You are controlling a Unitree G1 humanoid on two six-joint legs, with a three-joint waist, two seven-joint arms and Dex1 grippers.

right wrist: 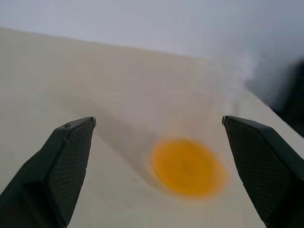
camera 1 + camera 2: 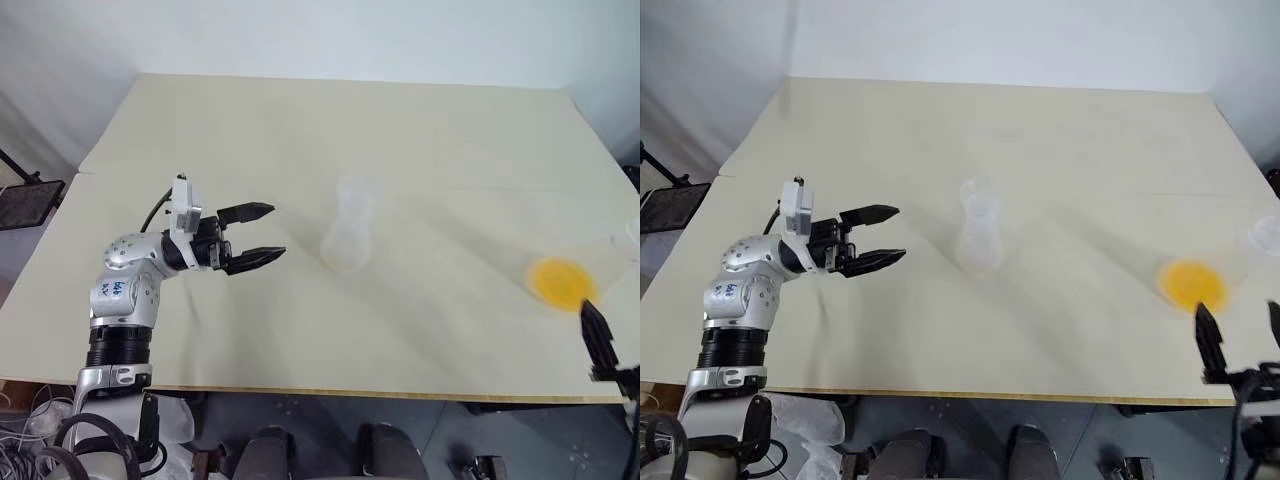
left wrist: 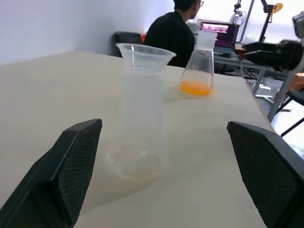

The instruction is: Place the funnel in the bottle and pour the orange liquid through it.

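Note:
The clear bottle (image 2: pixel 347 245) stands mid-table, wide at the base and narrow above. A flared clear mouth tops it, apparently the funnel (image 3: pixel 145 52) seated in its neck. My left gripper (image 2: pixel 277 231) hovers open a short way to its left, pointing at it and touching nothing. The orange liquid (image 2: pixel 560 283) lies shallow in a clear conical flask (image 3: pixel 204 52) near the table's right front. My right gripper (image 2: pixel 1242 335) is open just in front of that flask, over the table's front edge, with the liquid (image 1: pixel 189 166) ahead between its fingers.
The flask's clear round mouth shows toward the far right edge of the pale table (image 2: pixel 300 120). A black stand (image 2: pixel 25 200) is off the left side. Beyond the table, a person in black (image 3: pixel 173 33) sits at a desk.

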